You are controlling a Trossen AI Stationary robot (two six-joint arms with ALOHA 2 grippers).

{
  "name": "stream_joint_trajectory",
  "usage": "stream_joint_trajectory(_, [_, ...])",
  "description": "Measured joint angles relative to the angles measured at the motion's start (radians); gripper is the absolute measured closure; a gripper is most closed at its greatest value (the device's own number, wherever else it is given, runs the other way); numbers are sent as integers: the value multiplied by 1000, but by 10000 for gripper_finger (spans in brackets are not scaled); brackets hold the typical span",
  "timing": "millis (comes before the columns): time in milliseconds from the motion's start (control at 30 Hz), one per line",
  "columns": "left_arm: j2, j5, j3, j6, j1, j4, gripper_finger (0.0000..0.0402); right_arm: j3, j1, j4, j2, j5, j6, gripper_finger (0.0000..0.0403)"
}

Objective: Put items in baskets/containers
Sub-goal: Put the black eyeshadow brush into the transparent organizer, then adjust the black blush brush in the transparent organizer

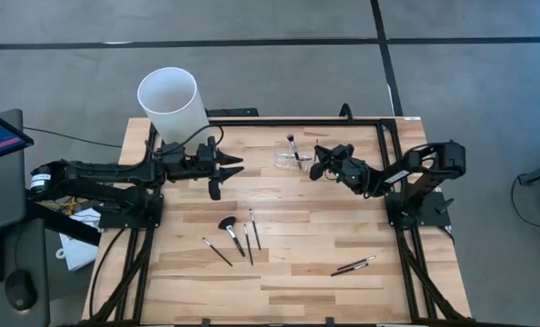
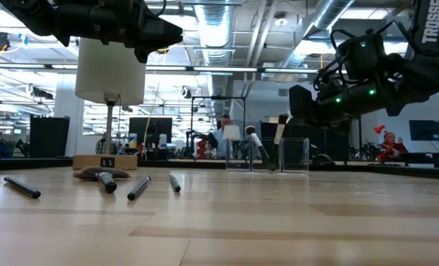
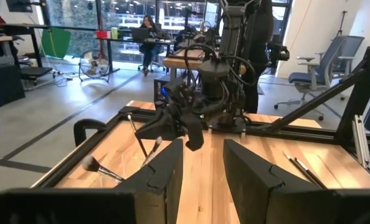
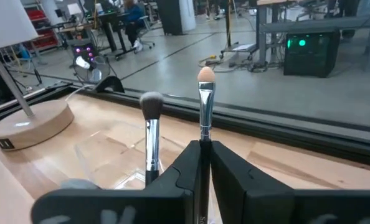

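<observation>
White cylinder (image 1: 172,102) sits just behind the left gripper (image 1: 231,166), which hovers with fingers apart and empty. Right gripper (image 1: 316,166) is above the clear holder (image 1: 291,162), fingers pinched on a pale-tipped brush (image 4: 205,106); a dark-tipped brush (image 4: 151,127) stands in the holder beside it. Four brushes (image 1: 235,238) lie near the left gripper, two brushes (image 1: 354,266) nearer the right.

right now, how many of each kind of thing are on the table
brushes lying flat: 6, a group of four and a pair
brush standing in the holder: 1
brush in the right gripper: 1
clear holder: 1
white cylinder: 1
total: 10, as far as I can make out
</observation>
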Motion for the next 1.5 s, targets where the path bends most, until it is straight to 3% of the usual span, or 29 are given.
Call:
stream_joint_trajectory(467, [0,0,0,-13,0,-28,289,0,22,-32,-41,-16,5,356])
stream_joint_trajectory(600, [0,0,0,-34,-4,-36,289,0,78,-180,-155,-16,27,354])
stream_joint_trajectory(733, [0,1,0,-34,-23,-51,289,0,127,-417,-275,-8,160,353])
stream_joint_trajectory(867, [0,0,0,-33,-38,-51,289,0,138,-556,-318,25,267,353])
stream_joint_trajectory(1200, [0,0,0,-31,-39,-50,289,124,84,-577,-195,-112,230,353])
stream_joint_trajectory(1500, [0,0,0,-31,-39,-50,289,307,-33,-604,-74,-136,75,353])
